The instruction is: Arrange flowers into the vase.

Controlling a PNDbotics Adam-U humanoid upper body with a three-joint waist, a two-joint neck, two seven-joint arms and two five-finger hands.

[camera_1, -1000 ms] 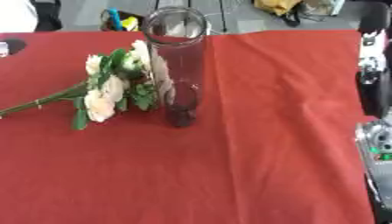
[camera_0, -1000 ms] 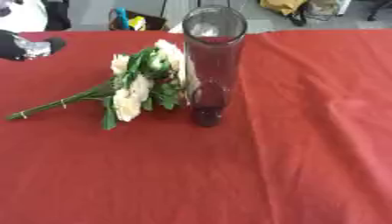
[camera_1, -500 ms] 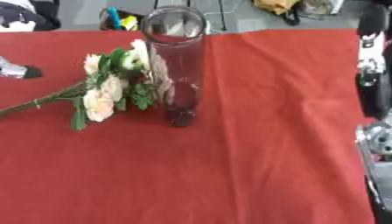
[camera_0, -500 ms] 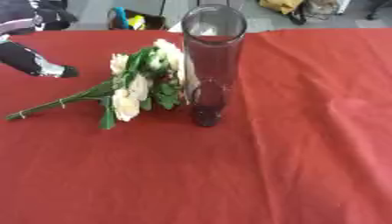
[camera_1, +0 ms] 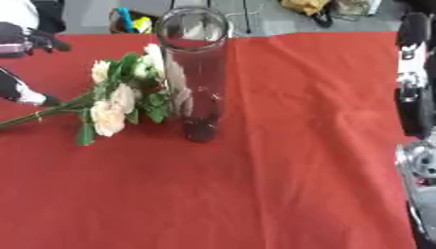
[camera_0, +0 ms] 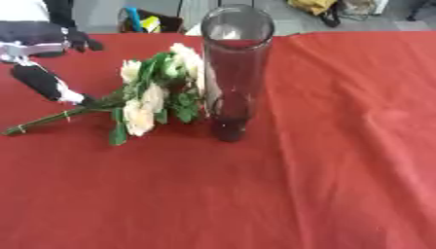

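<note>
Red tablecloth point(camera_0: 298, 185), floor clutter beyond. My left hand point(camera_0: 47, 82), fingers extended, touches the bouquet point(camera_0: 149, 97) stems beside the glass vase point(camera_0: 231, 73); only the right eye view shows my right arm point(camera_1: 415, 97), its hand's state unclear.

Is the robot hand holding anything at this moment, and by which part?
Nothing is held yet. The left robot hand only reaches the green stems of the cream flower bouquet, which lies on the red tablecloth.
</note>
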